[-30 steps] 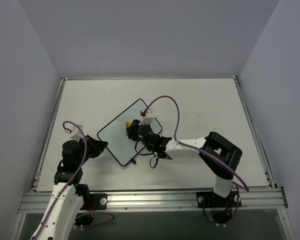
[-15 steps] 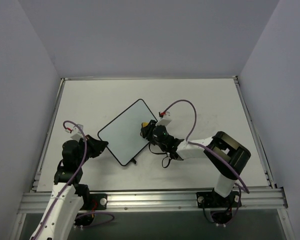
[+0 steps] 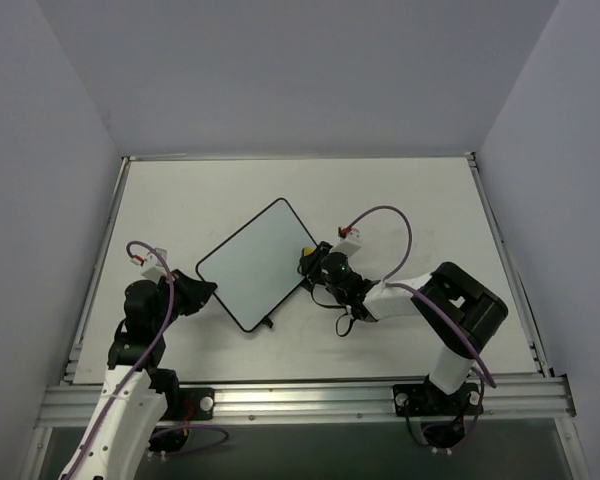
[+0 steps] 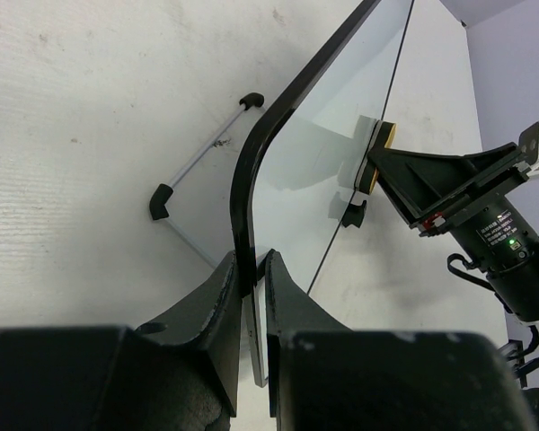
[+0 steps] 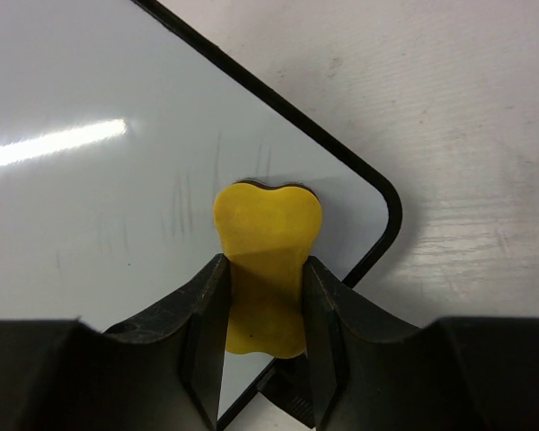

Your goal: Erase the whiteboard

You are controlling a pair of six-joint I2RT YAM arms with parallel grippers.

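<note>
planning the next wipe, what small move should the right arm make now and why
Probably slide the sponge inward across the board: faint grey streaks show beside it, it sits at the corner, and the left gripper clamps the edge steady.

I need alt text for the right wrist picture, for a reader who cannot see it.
The right gripper holds a yellow sponge against the whiteboard, near its rounded, black-framed corner. Faint grey streaks mark the board beside the sponge; the white table lies beyond.
</note>
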